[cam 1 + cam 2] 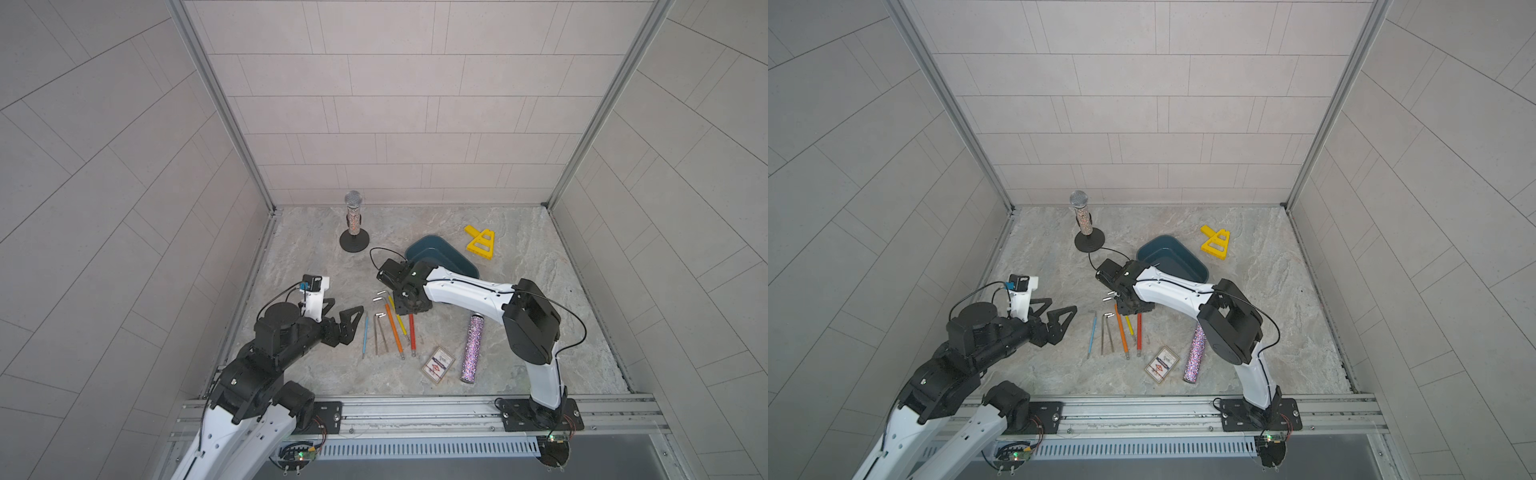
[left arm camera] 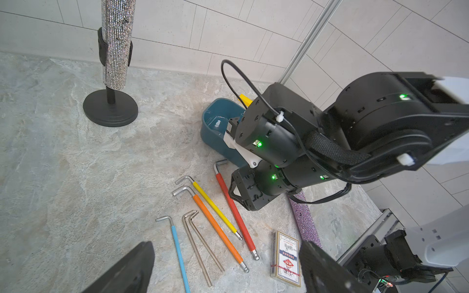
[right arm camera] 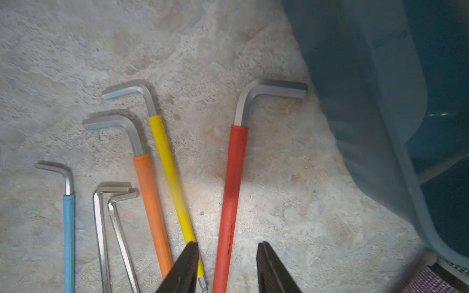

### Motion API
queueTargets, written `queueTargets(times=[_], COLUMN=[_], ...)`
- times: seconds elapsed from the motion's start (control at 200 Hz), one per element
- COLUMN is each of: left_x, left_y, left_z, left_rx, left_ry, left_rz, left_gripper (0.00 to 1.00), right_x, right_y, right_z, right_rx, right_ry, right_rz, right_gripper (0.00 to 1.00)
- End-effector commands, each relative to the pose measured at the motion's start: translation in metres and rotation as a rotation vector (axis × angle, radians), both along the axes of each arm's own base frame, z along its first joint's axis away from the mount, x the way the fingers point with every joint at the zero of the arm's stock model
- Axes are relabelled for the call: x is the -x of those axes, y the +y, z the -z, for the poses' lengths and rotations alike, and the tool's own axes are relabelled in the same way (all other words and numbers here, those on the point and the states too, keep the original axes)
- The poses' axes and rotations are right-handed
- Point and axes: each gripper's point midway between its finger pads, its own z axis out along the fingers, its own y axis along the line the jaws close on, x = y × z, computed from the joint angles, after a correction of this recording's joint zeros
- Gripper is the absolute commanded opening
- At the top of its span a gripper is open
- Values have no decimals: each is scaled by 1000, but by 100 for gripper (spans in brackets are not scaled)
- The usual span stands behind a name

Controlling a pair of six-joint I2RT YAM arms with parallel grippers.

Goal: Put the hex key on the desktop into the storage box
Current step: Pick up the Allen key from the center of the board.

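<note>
Several hex keys lie side by side on the desktop (image 1: 540,316): blue-sleeved (image 1: 365,334), two bare steel ones (image 1: 380,338), orange (image 1: 394,330), yellow (image 1: 399,322) and red (image 1: 412,334). In the right wrist view my right gripper (image 3: 228,244) stands open low over them. The red key (image 3: 234,177) runs between its fingertips, and one tip covers part of the yellow key. The teal storage box (image 1: 428,239) sits just behind that wrist, partly hidden by the arm. My left gripper (image 1: 345,311) hovers open and empty left of the blue key (image 2: 177,248).
A glittery microphone on a round black stand (image 1: 353,220) stands at the back left. A yellow triangular frame (image 1: 481,243) lies beyond the box. A card pack (image 1: 437,364) and a glittery tube (image 1: 471,349) lie near the front, right of the keys.
</note>
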Motion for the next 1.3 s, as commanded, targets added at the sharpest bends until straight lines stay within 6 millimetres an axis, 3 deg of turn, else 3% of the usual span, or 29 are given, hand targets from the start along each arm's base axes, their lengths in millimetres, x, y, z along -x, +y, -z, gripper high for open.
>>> queueTargets(times=[0.0, 0.33, 0.685, 0.996, 1.151, 1.296], left_x=[0, 0, -1, -1, -1, -2], left_y=[0, -1, -1, 1, 2, 1], left_z=[-3, -3, -3, -4, -5, -4], left_rx=[4, 4, 4, 5, 5, 3], left_ry=[-22, -23, -23, -28, -34, -31], left_rz=[3, 4, 3, -4, -8, -9], left_gripper=[97, 96, 96, 96, 97, 96], right_x=[0, -5, -4, 0, -3, -8], right_y=[-3, -10, -5, -1, 2, 12], right_z=[17, 40, 50, 63, 49, 8], right_rx=[-13, 7, 1, 11, 12, 26], right_ry=[44, 95, 122, 161, 122, 36], right_rz=[38, 44, 34, 20, -17, -129], right_gripper=[40, 34, 32, 13, 0, 0])
